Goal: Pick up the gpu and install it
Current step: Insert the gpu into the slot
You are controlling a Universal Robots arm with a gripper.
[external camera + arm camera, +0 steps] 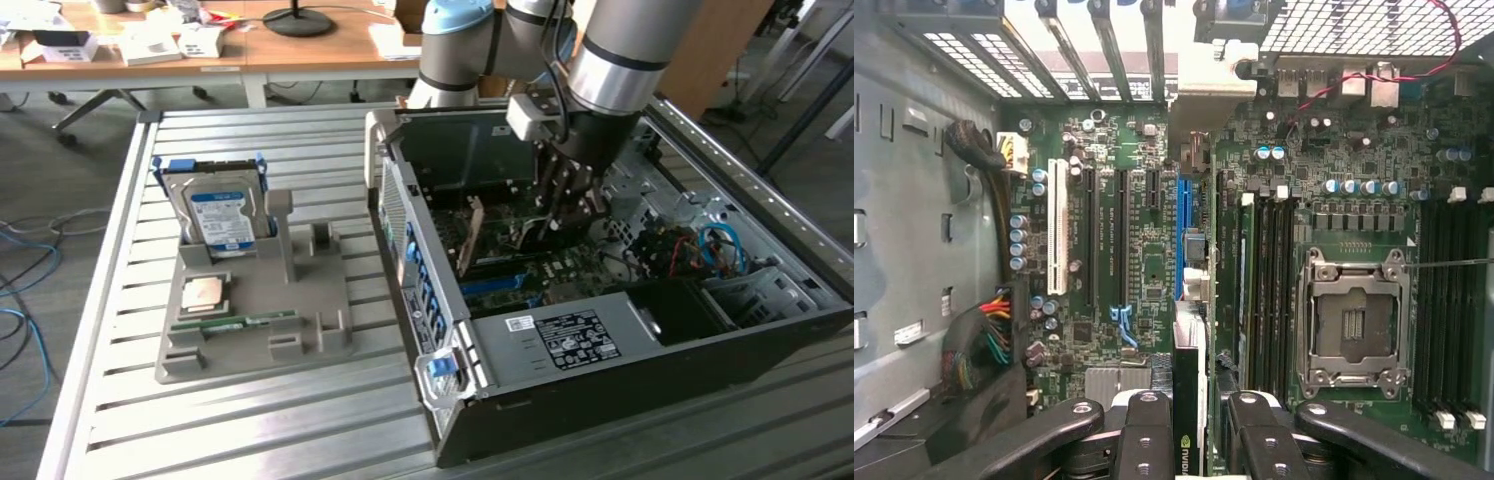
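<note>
Black gripper (1199, 432) fingers clamped on thin edge-on gpu (1188, 385) | over long blue slot (1184, 215)

The slatted metal table (267, 430) carries a grey parts holder (254, 347) on the exterior view's left and an open computer case (641, 410) beside it.

I'm working in a robotics lab: slatted metal desk (267, 420), opened computer tower (641, 392), cluttered wooden desks (340, 50) at twelve o'clock.
</note>
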